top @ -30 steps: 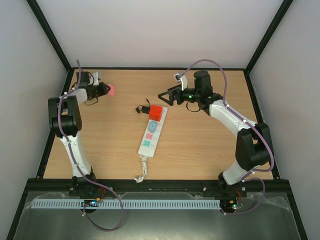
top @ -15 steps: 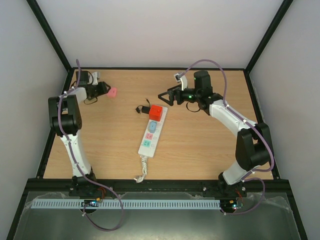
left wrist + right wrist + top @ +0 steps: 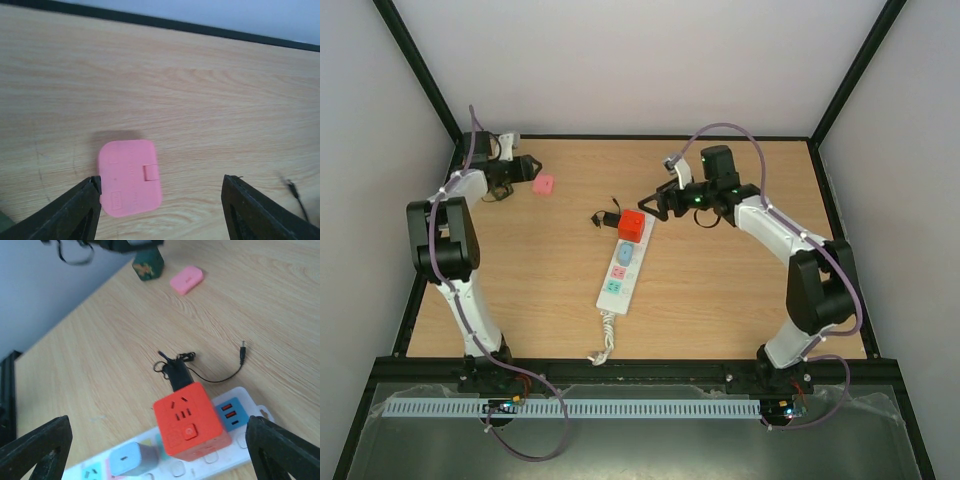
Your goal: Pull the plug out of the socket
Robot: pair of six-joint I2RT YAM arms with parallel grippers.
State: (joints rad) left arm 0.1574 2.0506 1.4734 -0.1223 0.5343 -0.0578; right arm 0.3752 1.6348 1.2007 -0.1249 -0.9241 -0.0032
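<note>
The socket [image 3: 612,285], a long white strip with pastel faces, lies mid-table. A red cube plug [image 3: 632,225] and a light blue plug [image 3: 622,255] stand in it. A pink plug [image 3: 544,185] lies loose on the wood at the back left. My left gripper [image 3: 523,168] is open just left of it. In the left wrist view the pink plug [image 3: 130,177] lies flat by the left finger [image 3: 75,212]. My right gripper [image 3: 655,200] is open above the red cube [image 3: 192,427], with the fingers [image 3: 285,450] wide on either side and not touching it.
A black adapter [image 3: 177,372] with a thin tangled cable lies against the red cube's far side. The strip's coiled white cord [image 3: 605,340] trails toward the near edge. A small dark green thing [image 3: 148,265] sits near the pink plug. Black frame rails border the table.
My left gripper has opened and let go of the pink plug, which now lies on the table, and has drawn back left. My right gripper has come lower, toward the red cube.
</note>
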